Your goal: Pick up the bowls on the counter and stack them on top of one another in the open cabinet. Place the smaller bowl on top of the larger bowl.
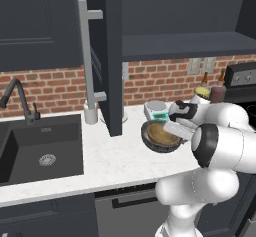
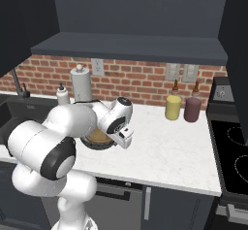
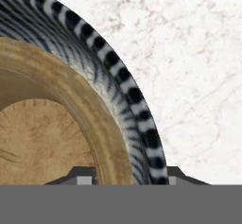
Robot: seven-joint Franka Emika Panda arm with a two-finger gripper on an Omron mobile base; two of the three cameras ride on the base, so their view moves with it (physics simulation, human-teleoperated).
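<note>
White marble-like counter [image 1: 110, 163] runs under a brick backsplash, and on it, just right of the open cabinet [image 1: 112, 56] door, sits the larger bowl [image 1: 154, 143] with the smaller bowl [image 1: 161, 134] already nested inside it. So the stack seems made on the worktop rather than on the shelf, and both can go up in one lift. In the hand view the tan bowl [image 3: 47, 124] lies within the ribbed dark rim [image 3: 118, 76], and the two finger tips [image 3: 85, 178] rise on either side of both walls, one inside the tan bowl, one outside the dark rim. The gripper [image 3: 127, 179] thus straddles the right edge from above; its jaws look partly closed around the two rims, though I cannot tell whether they press yet. The wrist bends steeply down over the bowls, probably to pinch the rim vertically. Behind stand a small white scale [image 1: 156, 109], a yellow jar [image 2: 173, 107] and a dark jar [image 2: 192, 109]. The sink [image 1: 42, 148] lies well apart to the left.
</note>
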